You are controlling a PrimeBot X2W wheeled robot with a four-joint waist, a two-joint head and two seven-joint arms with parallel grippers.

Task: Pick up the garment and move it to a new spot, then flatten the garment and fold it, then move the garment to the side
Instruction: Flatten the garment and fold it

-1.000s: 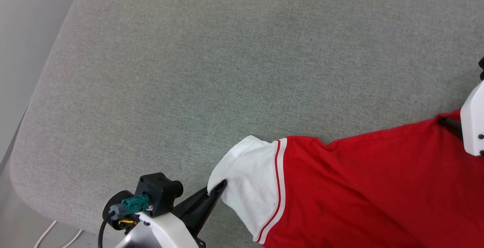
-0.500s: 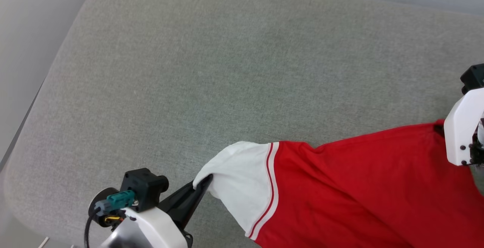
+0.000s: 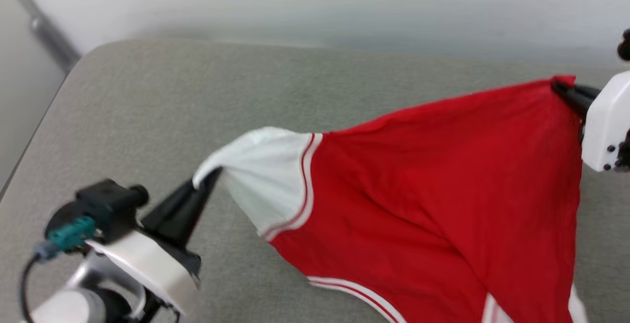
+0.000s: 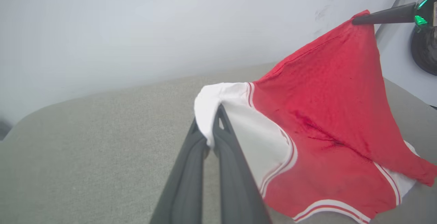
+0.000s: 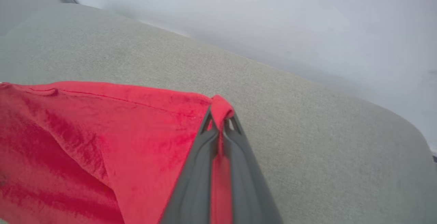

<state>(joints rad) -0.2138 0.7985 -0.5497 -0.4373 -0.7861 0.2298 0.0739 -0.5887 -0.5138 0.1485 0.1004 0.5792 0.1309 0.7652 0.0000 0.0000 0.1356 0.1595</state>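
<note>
garment now pulled up above the bench's right side (was lying on it a second ago), left gripper still pinching the white sleeve, right gripper clamped on a red corner

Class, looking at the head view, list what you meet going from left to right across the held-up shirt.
Dark-fingered left hand → white short sleeve → red-and-white stripe trim → red jersey shirt body → dark-fingered right hand.

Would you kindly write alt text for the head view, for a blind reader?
A red T-shirt with a white, stripe-trimmed sleeve is stretched between two robot hands over a grey fabric surface. The left hand pinches the sleeve edge, lower left; the right hand grips a red corner, upper right.
</note>
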